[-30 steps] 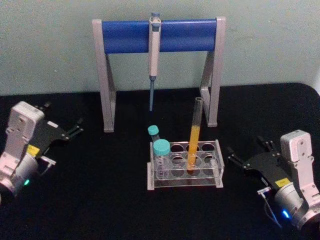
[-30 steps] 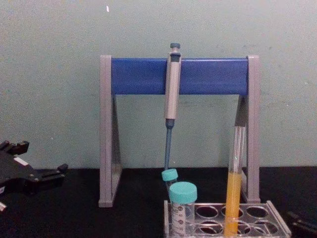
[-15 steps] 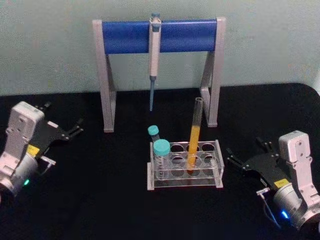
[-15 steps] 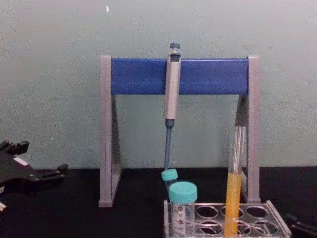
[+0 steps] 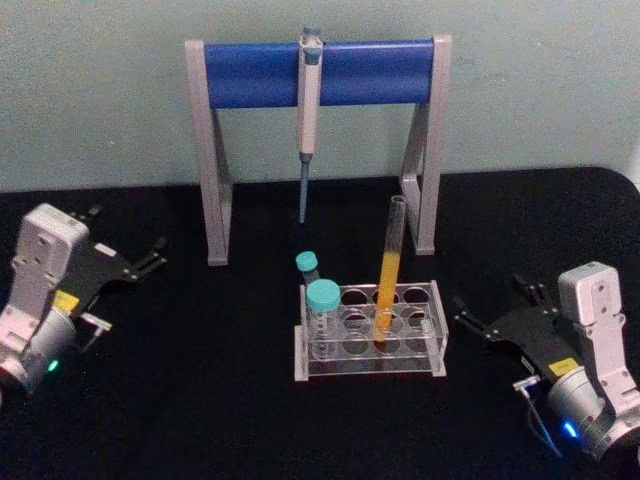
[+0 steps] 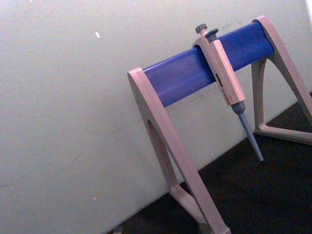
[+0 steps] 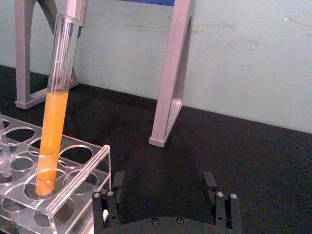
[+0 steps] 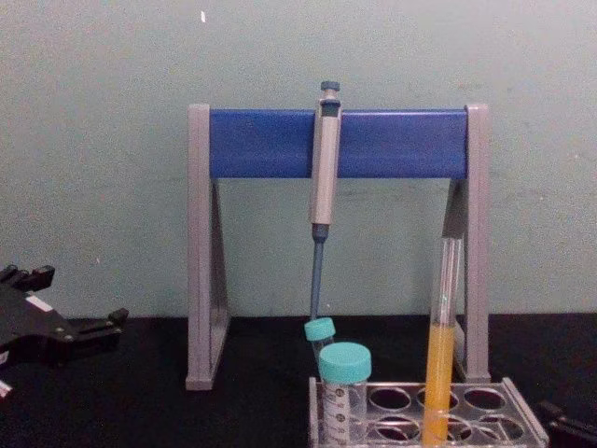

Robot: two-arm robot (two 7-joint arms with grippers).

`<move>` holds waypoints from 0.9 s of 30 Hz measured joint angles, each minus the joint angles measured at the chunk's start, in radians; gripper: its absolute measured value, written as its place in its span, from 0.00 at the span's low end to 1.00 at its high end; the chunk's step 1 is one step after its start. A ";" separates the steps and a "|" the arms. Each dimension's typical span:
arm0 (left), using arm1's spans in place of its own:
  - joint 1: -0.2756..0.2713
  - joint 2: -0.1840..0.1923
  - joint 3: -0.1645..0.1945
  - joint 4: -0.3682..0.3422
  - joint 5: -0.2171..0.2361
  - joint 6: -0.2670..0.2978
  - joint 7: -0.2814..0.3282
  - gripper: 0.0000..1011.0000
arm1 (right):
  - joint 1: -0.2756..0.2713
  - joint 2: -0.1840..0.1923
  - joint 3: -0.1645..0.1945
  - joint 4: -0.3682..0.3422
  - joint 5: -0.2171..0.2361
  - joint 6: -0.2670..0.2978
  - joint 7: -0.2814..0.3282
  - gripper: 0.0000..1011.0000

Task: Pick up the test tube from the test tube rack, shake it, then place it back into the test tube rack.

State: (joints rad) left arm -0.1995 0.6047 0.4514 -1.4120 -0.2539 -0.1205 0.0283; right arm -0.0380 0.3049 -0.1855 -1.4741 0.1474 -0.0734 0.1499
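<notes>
Here the test tube (image 5: 388, 277) stands upright in the test tube rack (image 5: 370, 330), untouched; the right claw (image 5: 489, 322) waits spread wide right of the rack, presumably to approach it, the left claw (image 5: 146, 262) open, well left.

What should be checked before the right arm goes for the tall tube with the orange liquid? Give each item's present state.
1. Test tube seated in the test tube rack, leaning slightly: ok.
2. Right tool open, holding nothing, beside the rack: ok.
3. Tube's upper glass free of neighbours for a grasp; capped tubes stand at the rack's left end: ok.
4. Pipette hanging on its stand behind the rack, apart from the tube: ok.
5. Left tool open, off to the left: ok.
6. Rack fixed to the table: cannot tell.
</notes>
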 joint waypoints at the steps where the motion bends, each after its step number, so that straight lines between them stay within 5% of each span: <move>1: 0.000 0.000 0.000 0.000 0.000 0.000 0.000 0.99 | 0.000 0.000 0.000 0.000 0.000 0.000 0.000 0.99; 27: 0.000 0.000 0.000 0.000 0.000 0.000 0.000 0.99 | 0.000 0.000 0.000 -0.001 0.002 0.000 0.000 0.99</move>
State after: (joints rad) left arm -0.1995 0.6047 0.4514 -1.4120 -0.2539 -0.1205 0.0283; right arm -0.0380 0.3054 -0.1855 -1.4752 0.1490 -0.0734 0.1494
